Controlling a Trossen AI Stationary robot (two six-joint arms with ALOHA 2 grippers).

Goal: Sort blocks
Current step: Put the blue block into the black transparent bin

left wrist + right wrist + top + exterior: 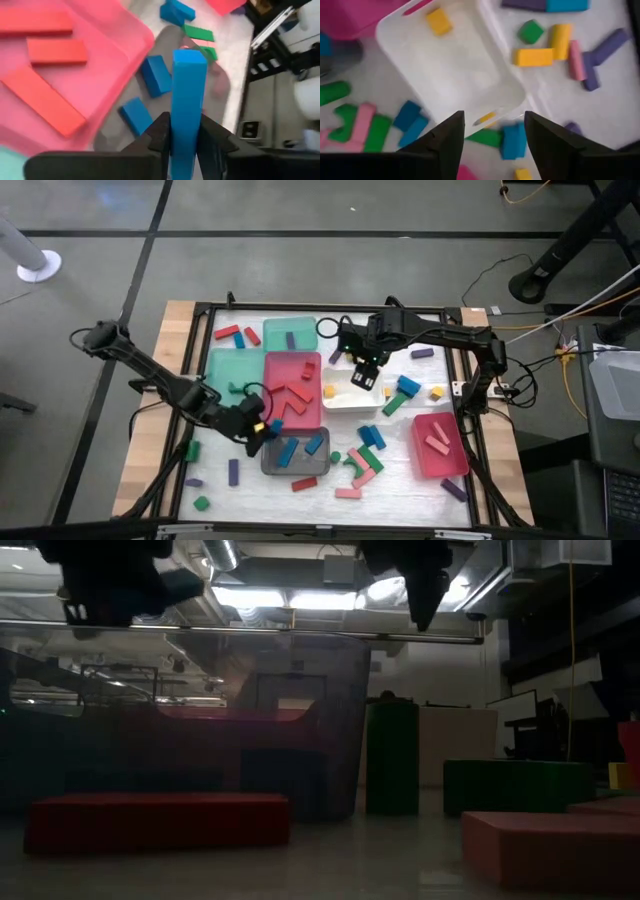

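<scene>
White tabletop (400, 470) carried scattered blocks (362, 465) and trays. Left gripper (184, 145), above the grey tray (272, 465), was clamped on an upright blue block (188, 100). Right gripper (494, 131) hovered with fingers apart over the white tray (460, 65).

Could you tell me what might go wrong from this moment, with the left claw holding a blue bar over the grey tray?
The left claw grips the blue bar only at its lower end, so the bar could tip or slip sideways. The grey tray sits right beside the pink tray, so a bad drop might land it among the red blocks. The right claw hangs open over the white tray, clear of this.
</scene>
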